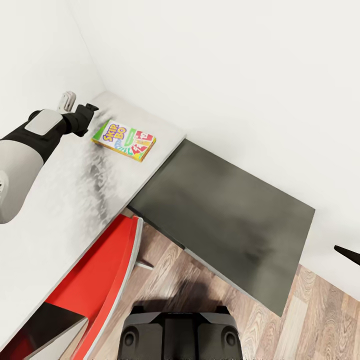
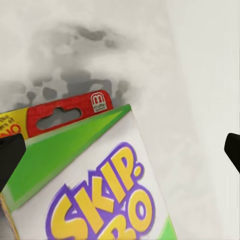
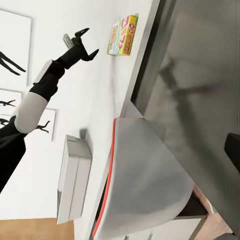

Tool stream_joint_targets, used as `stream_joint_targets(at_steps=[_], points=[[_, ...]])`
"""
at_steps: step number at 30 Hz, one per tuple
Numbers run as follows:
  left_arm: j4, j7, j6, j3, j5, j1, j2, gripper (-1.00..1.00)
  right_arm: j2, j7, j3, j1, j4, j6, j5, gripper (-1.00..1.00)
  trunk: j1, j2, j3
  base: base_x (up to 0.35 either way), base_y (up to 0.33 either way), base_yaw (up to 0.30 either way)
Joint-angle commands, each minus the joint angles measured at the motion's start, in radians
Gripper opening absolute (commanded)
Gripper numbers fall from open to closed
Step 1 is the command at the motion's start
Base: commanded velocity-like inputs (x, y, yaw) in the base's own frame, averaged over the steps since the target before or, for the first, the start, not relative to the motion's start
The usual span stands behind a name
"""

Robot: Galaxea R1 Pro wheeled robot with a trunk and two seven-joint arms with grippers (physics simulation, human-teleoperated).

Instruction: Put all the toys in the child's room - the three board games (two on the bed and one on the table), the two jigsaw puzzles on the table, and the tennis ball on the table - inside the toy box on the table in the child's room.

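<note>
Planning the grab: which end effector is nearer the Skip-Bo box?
The left end effector, open beside the Skip-Bo box on the pale tabletop; the right end effector is far off.

We take the game box [image 1: 124,140] as our landmark. From the head we look steeply down over the pale table [image 1: 65,200], with the box far from us near the wall corner, the dark surface [image 1: 225,220] beyond the table's edge, and the robot's base [image 1: 180,335] right beneath us. From the left wrist we face the box very close, so that its green cover [image 2: 95,190] runs off the picture, with table top behind it. From the right wrist we stand well back, sideways to the table, and see the box [image 3: 123,35] small and far, the left arm [image 3: 55,75] reaching toward it. All three views share the box and the table around it.
</note>
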Motion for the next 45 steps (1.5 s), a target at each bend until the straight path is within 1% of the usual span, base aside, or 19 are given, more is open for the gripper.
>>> stream_joint_targets(at_steps=[1, 19, 33, 45], points=[[-0.002, 0.007, 0.002, -0.006, 0.009, 0.000, 0.001, 1.00, 0.000, 0.003, 0.000, -0.001, 0.000, 0.005, 0.001, 1.00, 0.000, -0.002, -0.003, 0.000, 0.000, 0.000], [-0.002, 0.005, -0.001, -0.009, 0.007, 0.004, 0.001, 1.00, -0.001, 0.001, -0.002, 0.000, 0.000, 0.005, 0.001, 1.00, 0.000, -0.002, -0.031, 0.000, 0.000, 0.000], [-0.003, 0.004, -0.002, -0.008, 0.008, 0.005, 0.007, 1.00, -0.001, -0.004, 0.000, -0.001, 0.000, 0.005, 0.004, 1.00, 0.000, -0.002, -0.054, 0.000, 0.000, 0.002], [-0.013, 0.004, -0.002, -0.006, 0.008, 0.000, 0.007, 1.00, 0.005, -0.016, 0.009, -0.002, 0.000, 0.005, 0.007, 1.00, 0.000, -0.002, -0.059, 0.000, 0.000, 0.003]])
